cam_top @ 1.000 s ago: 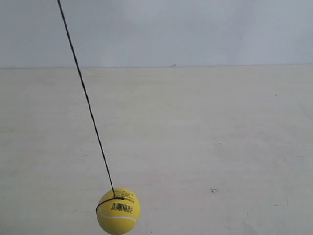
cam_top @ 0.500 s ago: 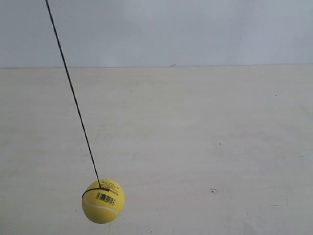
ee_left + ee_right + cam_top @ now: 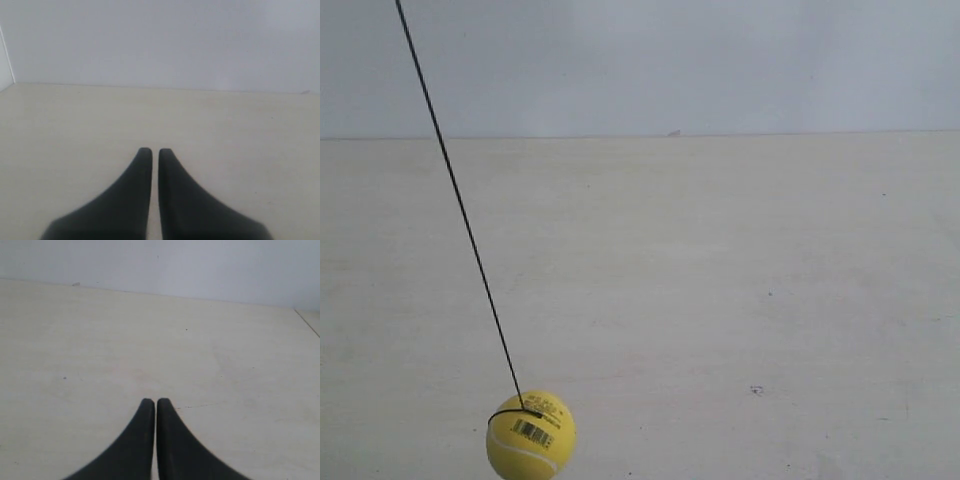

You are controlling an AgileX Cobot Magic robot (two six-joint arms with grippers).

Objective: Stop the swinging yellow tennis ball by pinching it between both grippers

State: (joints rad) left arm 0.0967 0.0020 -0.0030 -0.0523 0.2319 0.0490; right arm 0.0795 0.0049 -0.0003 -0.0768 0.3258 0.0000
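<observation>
The yellow tennis ball point(image 3: 531, 436) hangs low at the lower left of the exterior view, with its barcode sticker and black band facing the camera. A thin dark string point(image 3: 458, 203) runs up from it, slanting to the upper left. Neither gripper shows in the exterior view. In the left wrist view my left gripper point(image 3: 151, 151) is shut, its two black fingers nearly touching, with nothing between them. My right gripper point(image 3: 152, 402) in the right wrist view is shut the same way and holds nothing. The ball appears in neither wrist view.
A pale, lightly speckled table point(image 3: 740, 280) spreads under the ball to a light grey wall point(image 3: 720, 60) at the back. The right wrist view shows a table edge point(image 3: 307, 322) at the far side.
The ball swung left across the exterior view, rising a little, then dropped slightly lower near the same spot. The string's top has shifted left.
</observation>
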